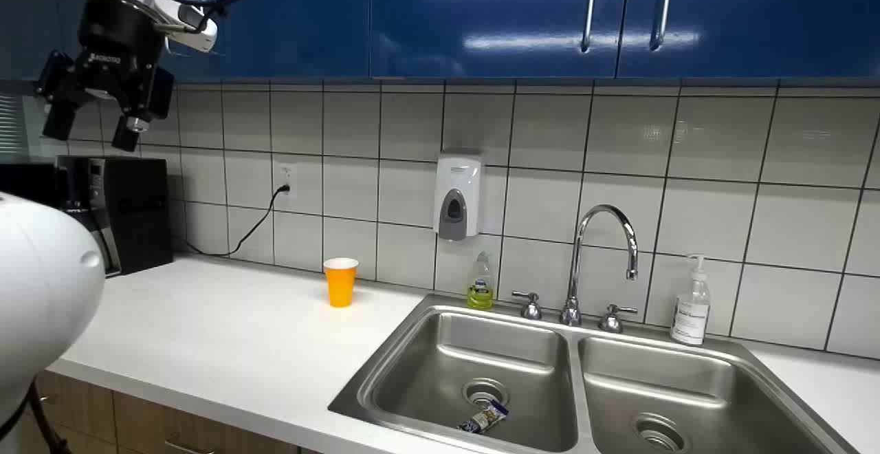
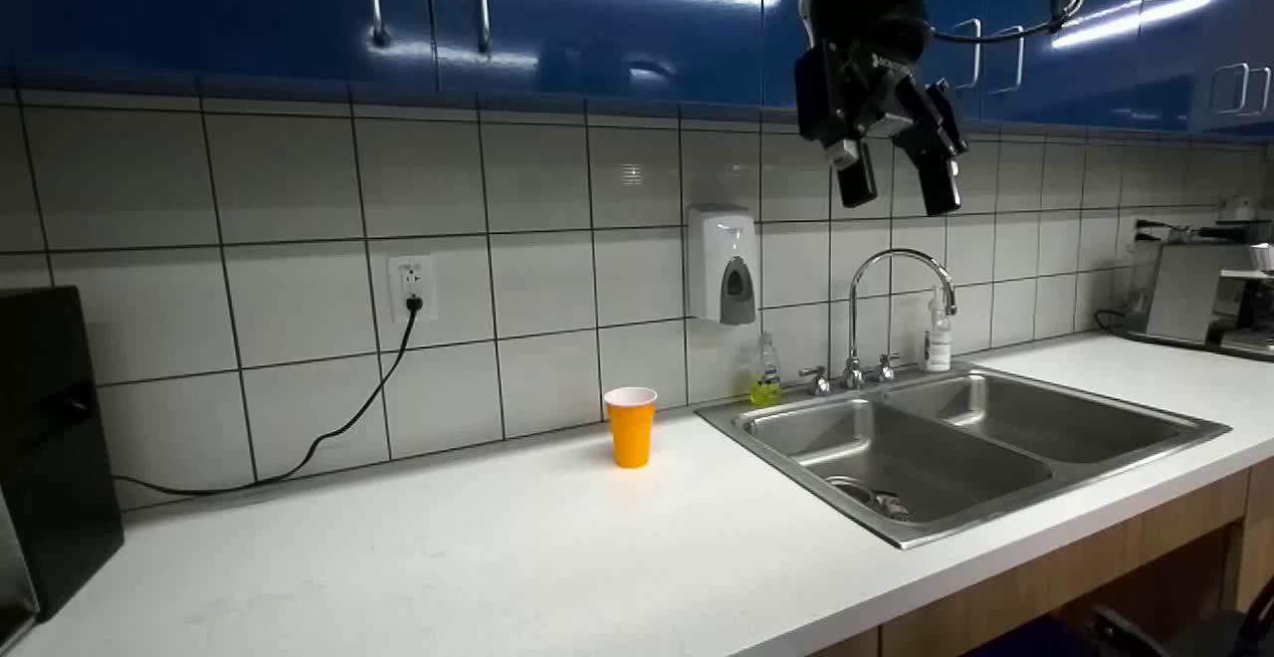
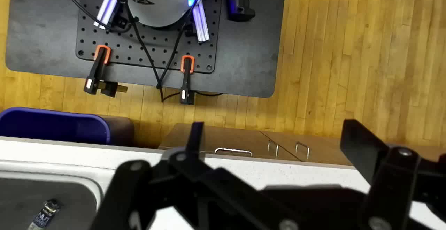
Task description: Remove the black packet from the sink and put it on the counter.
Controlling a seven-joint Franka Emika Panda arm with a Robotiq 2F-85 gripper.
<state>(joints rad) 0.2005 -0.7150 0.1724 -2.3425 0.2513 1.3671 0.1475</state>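
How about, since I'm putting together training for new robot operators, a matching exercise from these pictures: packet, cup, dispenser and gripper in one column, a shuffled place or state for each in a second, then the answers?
Things
1 packet
2 cup
3 dispenser
4 gripper

Places or states
A fixed to the tiled wall
B open, holding nothing
C standing upright on the counter
D lying in the sink

Right pairs: 1-D, 2-C, 3-A, 4-B
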